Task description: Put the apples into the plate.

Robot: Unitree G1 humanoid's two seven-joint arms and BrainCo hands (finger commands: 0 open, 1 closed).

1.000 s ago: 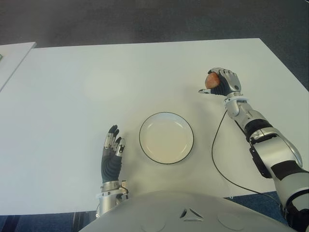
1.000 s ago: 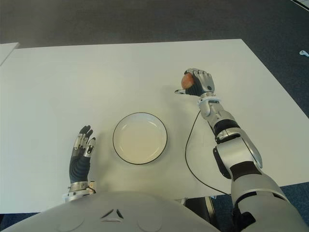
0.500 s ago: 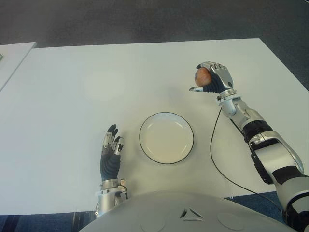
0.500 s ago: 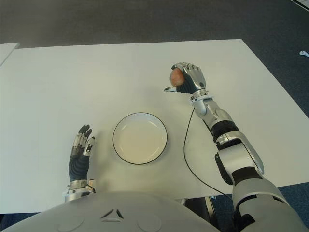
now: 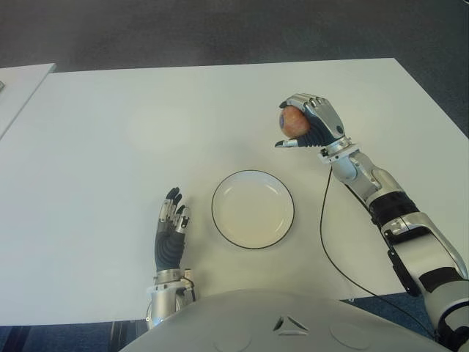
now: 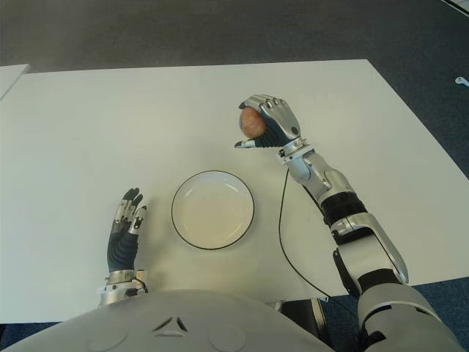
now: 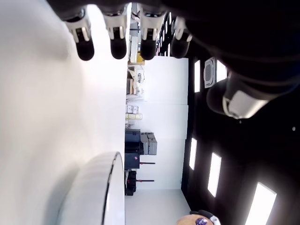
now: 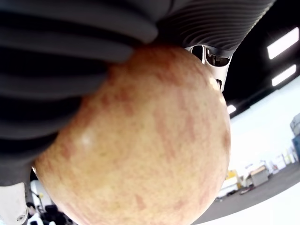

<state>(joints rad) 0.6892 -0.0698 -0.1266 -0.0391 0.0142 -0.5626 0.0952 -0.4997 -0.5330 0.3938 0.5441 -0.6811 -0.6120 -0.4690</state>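
Left hand [image 5: 170,233] is showing nearest the robot's body, just to the left of the plate [image 5: 253,209], with its fingers [image 7: 118,43] stretched straight and spread, gripping nothing; the palm is held above the white desk [image 5: 110,147], not touching it. Sitting on the desk just beyond the robot's torso, the plate is showing a dark rim and a bare, pale inside. Farther out, beyond the plate and a little to its right, the right hand [image 5: 306,122] is hanging above the desk with its fingers curled tightly around a reddish-yellow apple [image 5: 293,120]. Its wrist view is filled by that apple [image 8: 140,140], pressed against the dark ribbed fingers [image 8: 61,61]. A thin black cable [image 5: 322,227] is trailing along the right forearm, to the plate's right.
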